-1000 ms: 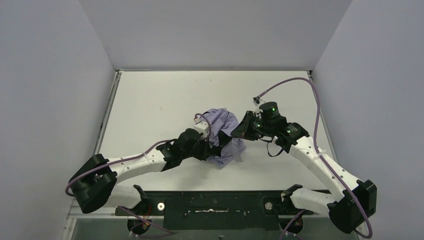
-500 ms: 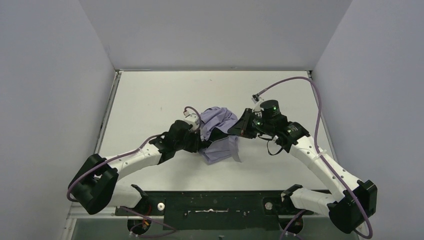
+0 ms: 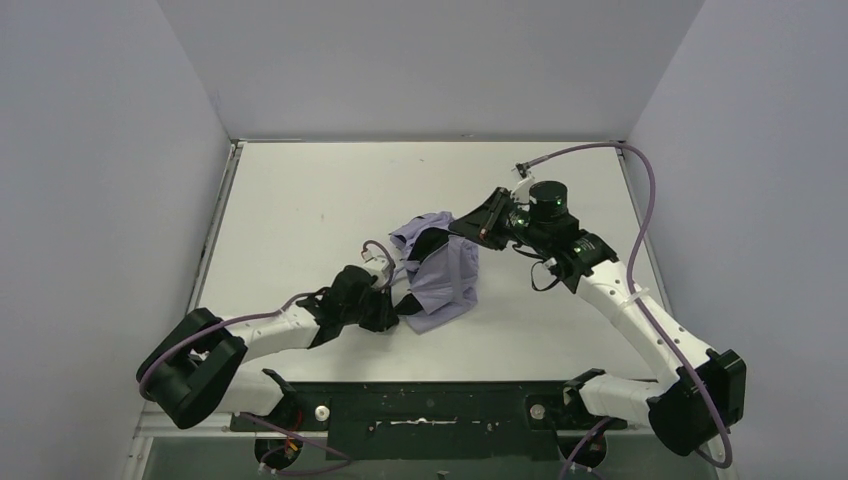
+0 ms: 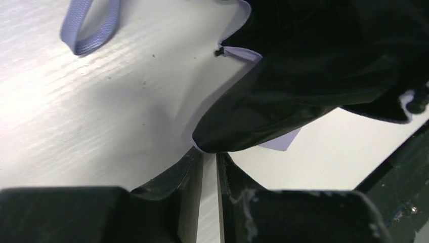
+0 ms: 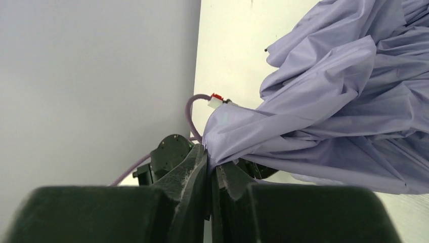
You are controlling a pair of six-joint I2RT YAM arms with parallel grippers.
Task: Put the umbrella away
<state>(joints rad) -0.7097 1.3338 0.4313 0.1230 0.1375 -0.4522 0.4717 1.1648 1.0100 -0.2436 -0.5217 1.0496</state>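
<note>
One crumpled umbrella (image 3: 450, 280) is lying centrally on the table (image 3: 300, 200). Right gripper (image 5: 209, 154) is clamping its lavender canopy, apparently tensioning it for gathering. Left gripper (image 4: 206, 154) is meeting a black lining fold, jaws nearly together; grasp cannot be told.

**A:** From above, the umbrella (image 3: 440, 272) is one crumpled heap, and the tips of the left gripper (image 3: 398, 306) are at the edge of a black fold.

**B:** On the left wrist camera the black lining runs off the top and right edges. The strap (image 4: 88, 28) loop is clipped at the top too.

**A:** Any cloth between those fingers (image 4: 187, 172)?

**B:** Can't tell, a fold sits right at the gap. In the right wrist view, the lavender spills off the right edge.
</note>
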